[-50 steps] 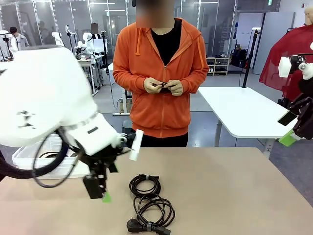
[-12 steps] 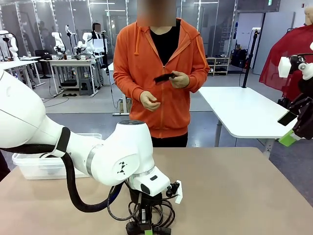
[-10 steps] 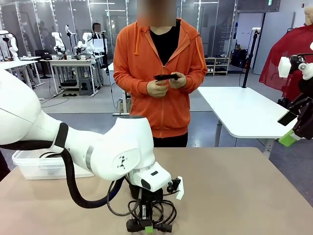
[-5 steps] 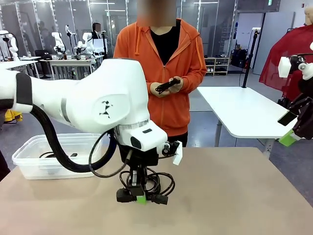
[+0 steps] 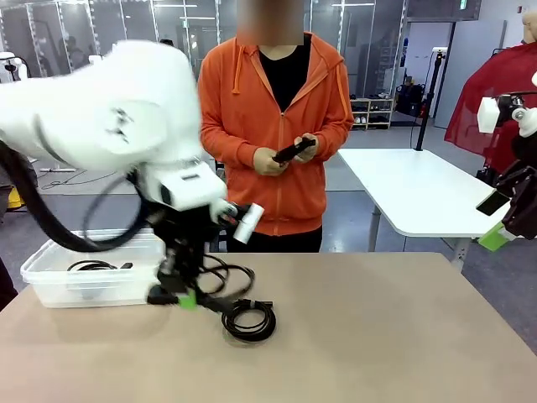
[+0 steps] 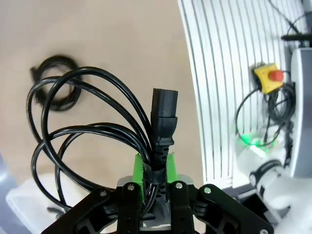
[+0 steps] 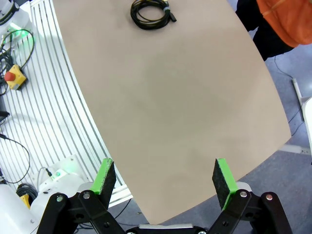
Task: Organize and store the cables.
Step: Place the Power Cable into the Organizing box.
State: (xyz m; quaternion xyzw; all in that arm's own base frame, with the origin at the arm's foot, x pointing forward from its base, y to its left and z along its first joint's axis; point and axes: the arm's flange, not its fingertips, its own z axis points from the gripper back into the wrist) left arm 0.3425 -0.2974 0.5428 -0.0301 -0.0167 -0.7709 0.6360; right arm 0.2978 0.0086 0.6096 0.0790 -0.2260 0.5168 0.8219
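My left gripper (image 5: pixel 180 295) is shut on a banded black cable coil (image 5: pixel 220 275), held well above the table beside the bin. In the left wrist view the green pads (image 6: pixel 139 168) pinch the coil's band, its plug (image 6: pixel 165 122) sticks up, and its loops (image 6: pixel 73 136) hang to one side. A second, smaller cable coil (image 5: pixel 249 321) lies on the table, and it also appears as the small coil (image 6: pixel 53 90) and the coil (image 7: pixel 150 12) in the wrist views. My right gripper (image 7: pixel 164 178) stands open high over the table's right side, with nothing between its fingers.
A clear plastic bin (image 5: pixel 50 281) at the table's left rear holds another black cable (image 5: pixel 88 265). Across the table a person in an orange hoodie holds a small black object (image 5: pixel 289 152) in both hands. A white table (image 5: pixel 411 189) stands behind.
My left arm has swung left and slightly up with the coil, from the table's middle to beside the bin. The small coil stays on the table. The right arm has not moved.
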